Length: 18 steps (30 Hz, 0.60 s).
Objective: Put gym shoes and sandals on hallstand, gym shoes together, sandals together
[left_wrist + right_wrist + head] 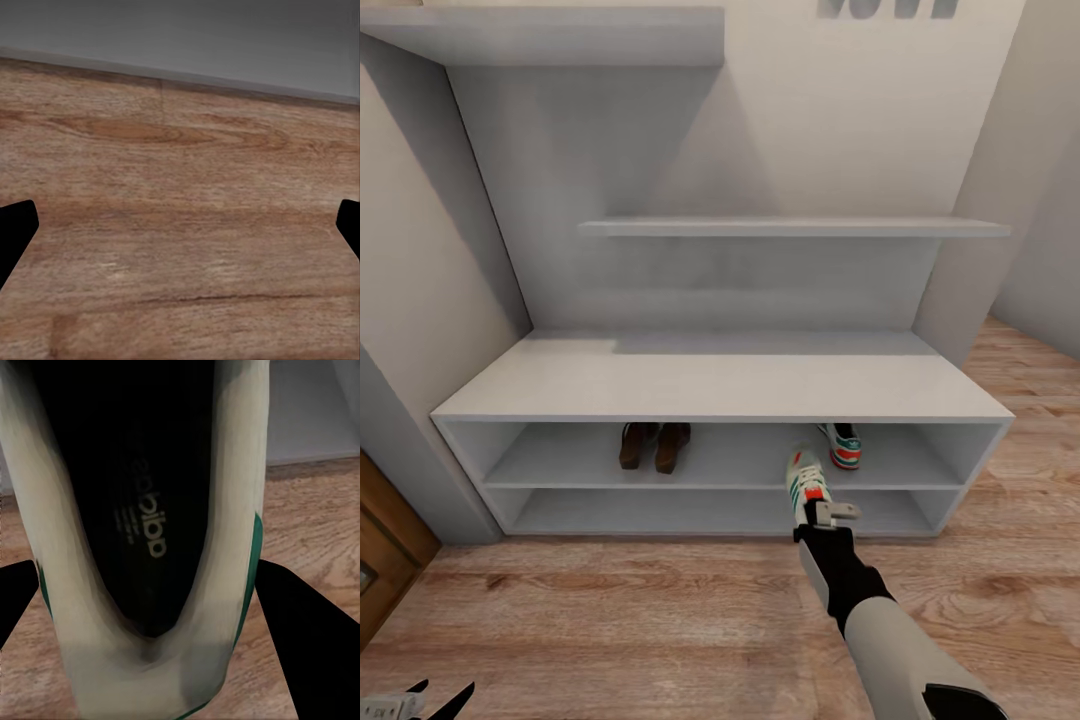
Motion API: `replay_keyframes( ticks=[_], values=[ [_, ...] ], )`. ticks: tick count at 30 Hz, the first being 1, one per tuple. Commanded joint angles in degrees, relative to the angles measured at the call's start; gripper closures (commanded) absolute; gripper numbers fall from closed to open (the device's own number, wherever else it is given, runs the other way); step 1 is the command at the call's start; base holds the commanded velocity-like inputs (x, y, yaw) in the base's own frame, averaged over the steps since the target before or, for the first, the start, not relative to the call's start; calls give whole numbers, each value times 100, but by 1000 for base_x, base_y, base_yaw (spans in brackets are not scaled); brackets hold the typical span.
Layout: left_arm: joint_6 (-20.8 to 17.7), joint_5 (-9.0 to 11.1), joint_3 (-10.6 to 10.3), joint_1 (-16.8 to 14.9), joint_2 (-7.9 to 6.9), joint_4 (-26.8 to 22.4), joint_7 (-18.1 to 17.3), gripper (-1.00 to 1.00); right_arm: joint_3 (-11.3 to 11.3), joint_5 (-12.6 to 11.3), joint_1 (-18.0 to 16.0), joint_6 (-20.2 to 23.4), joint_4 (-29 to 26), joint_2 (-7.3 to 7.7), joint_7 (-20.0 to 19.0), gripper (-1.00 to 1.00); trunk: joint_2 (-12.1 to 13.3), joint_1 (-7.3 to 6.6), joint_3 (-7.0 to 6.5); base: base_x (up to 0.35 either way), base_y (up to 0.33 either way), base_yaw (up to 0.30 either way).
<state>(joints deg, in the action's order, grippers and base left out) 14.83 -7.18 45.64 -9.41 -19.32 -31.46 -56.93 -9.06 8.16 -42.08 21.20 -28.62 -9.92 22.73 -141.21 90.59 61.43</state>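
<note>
Gripping one gym shoe by its heel, the right gripper held it before the hallstand; the second sneaker sat half-hidden at one o'clock, sandals at eleven. The left gripper hung released over floor.

Evenly and softly lit, without glare. Faint shadows under the floating shelves and inside the hallstand. Slightly soft renders; blurrier in both wrist views.

Shelved gym shoe half hidden under hallstand top, sandals toes in shadow
</note>
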Motion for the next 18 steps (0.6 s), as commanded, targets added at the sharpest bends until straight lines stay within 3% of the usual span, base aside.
replay_keyframes(
  ticks=[1, 18],
  values=[
    [29, -62, 42, -8, 5, -1, -26, -100, -34, 56, -2, 8, -2, -6, -11, 100, -2, -1, 5, 0, 0, 0],
    [38, -65, 51, -8, 18, 17, 149, -100, -40, 46, -2, -54, -43, -7, -31, 100, -2, -1, 5, 0, 0, 0]
  ],
)
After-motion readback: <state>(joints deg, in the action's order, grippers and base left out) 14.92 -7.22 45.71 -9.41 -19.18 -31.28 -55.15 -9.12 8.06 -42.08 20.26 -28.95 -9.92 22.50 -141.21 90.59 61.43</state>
